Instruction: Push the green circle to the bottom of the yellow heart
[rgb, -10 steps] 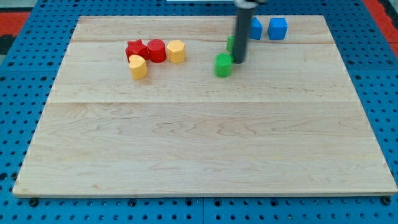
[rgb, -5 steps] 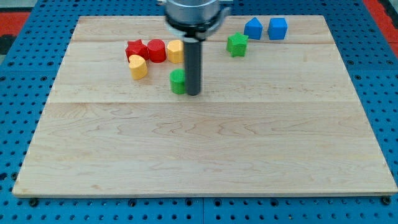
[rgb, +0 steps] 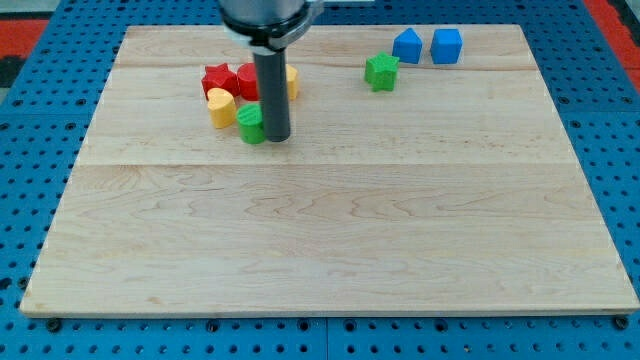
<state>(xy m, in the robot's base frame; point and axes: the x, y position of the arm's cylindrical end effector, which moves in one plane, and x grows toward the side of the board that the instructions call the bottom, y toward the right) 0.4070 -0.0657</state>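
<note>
The green circle (rgb: 250, 124) lies on the wooden board, just to the lower right of the yellow heart (rgb: 221, 107) and close to it. My tip (rgb: 276, 136) stands against the green circle's right side. The rod rises from there and hides part of the red circle (rgb: 247, 81) and most of a yellow block (rgb: 291, 80) behind it.
A red star-like block (rgb: 217, 79) sits left of the red circle. A green star (rgb: 380, 71) and two blue blocks (rgb: 407, 45) (rgb: 446, 45) lie at the view's top right. The board (rgb: 330, 250) is edged by blue pegboard.
My tip has moved to the view's left, pushing the green circle from near the green star across to beside the yellow heart.
</note>
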